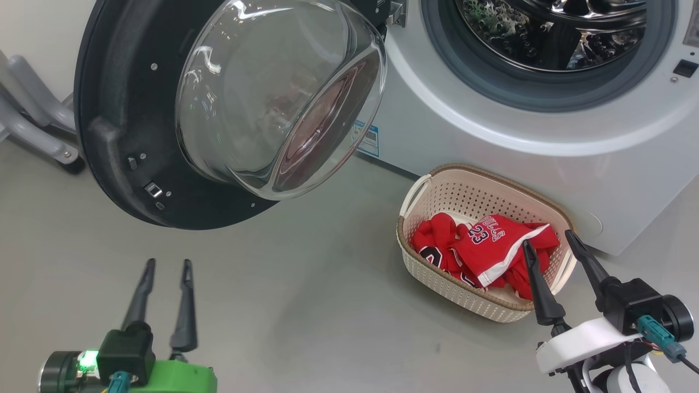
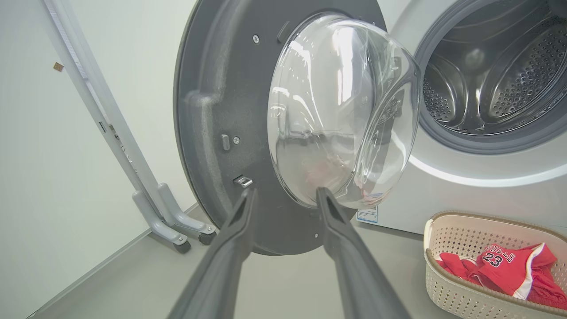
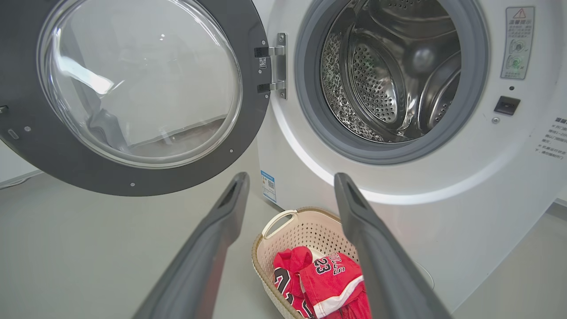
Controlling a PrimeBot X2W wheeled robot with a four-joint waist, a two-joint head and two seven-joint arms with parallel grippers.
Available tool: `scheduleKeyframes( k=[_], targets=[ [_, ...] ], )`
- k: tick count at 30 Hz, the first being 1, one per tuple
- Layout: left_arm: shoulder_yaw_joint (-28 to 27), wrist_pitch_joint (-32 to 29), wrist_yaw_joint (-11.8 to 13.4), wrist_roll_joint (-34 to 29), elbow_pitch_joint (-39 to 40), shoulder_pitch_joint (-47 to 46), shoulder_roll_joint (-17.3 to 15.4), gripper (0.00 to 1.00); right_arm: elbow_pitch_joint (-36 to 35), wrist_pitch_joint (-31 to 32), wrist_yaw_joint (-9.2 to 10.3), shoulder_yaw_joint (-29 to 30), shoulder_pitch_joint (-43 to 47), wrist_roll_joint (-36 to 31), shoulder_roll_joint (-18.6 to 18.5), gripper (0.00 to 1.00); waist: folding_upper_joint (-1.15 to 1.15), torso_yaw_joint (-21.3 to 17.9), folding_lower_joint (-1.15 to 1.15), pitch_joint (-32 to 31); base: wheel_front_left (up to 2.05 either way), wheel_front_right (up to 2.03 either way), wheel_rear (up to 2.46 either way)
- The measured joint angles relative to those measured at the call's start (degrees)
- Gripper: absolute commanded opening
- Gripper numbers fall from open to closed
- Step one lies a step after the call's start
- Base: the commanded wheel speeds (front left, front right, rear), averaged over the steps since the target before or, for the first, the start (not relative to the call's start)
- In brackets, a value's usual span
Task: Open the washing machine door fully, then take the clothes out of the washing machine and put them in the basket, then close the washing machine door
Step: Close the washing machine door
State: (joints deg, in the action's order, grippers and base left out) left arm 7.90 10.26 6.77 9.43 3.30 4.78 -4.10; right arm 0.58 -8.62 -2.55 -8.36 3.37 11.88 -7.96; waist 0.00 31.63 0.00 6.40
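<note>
The washing machine door [image 1: 125, 109] hangs swung wide open at the upper left, its glass bowl bulging toward me. To its right the white washing machine [image 1: 491, 136] shows a bare steel drum [image 3: 381, 79]. On the floor in front of it stands the cream basket [image 1: 480, 174], holding red clothes [image 1: 486, 245] with the number 23. My left gripper [image 1: 168, 267] is open and holds nothing, low below the door. In the left wrist view its tips [image 2: 285, 192] point at the door's lower rim [image 2: 212, 110]. My right gripper [image 1: 548, 240] is open over the basket's right end [image 3: 305, 226].
A grey metal stand with castor feet [image 1: 33, 125] sits against the wall left of the door [image 2: 168, 217]. Smooth grey floor [image 1: 306, 305] lies between my grippers and the machine. The open door juts out over the floor on the left.
</note>
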Motion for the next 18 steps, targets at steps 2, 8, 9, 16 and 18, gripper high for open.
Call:
scheduleKeyframes(
  k=[2, 8, 9, 16, 18],
  targets=[
    [0.00, 0.18, 0.00, 0.15, 0.05, 0.03, 0.04, 0.00, 0.09, 0.00, 0.00, 0.00, -0.07, 0.00, 0.01, 1.00, 0.00, -0.02, 0.00, 0.00, 0.00, 0.00, 0.00],
    [0.07, 0.68, 0.00, 1.70, 0.54, 0.08, 0.37, 0.00, 0.16, 0.00, 0.00, 0.01, -0.51, 0.00, 0.02, 1.00, 0.00, -0.08, 0.00, 0.04, 0.00, 0.00, 0.00],
    [0.12, 1.00, -0.02, 2.47, 0.87, 0.08, 0.48, 0.00, 0.18, 0.00, 0.00, 0.01, -0.52, 0.00, 0.02, 1.00, 0.00, -0.08, 0.00, 0.07, 0.00, 0.00, 0.00],
    [0.79, 2.38, -6.10, 20.12, 5.57, 0.04, 1.54, 0.00, 0.18, 0.07, 0.01, 0.01, -0.62, 0.00, -0.02, 1.00, 0.00, -0.07, 0.00, 0.23, 0.00, 0.00, 0.00],
    [0.57, 2.42, -8.01, 27.39, 6.84, 0.03, 1.63, 0.00, 0.19, 0.07, 0.01, 0.02, -0.63, 0.00, -0.03, 1.00, 0.00, -0.06, 0.00, 0.25, 0.00, 0.00, 0.00]
  ],
)
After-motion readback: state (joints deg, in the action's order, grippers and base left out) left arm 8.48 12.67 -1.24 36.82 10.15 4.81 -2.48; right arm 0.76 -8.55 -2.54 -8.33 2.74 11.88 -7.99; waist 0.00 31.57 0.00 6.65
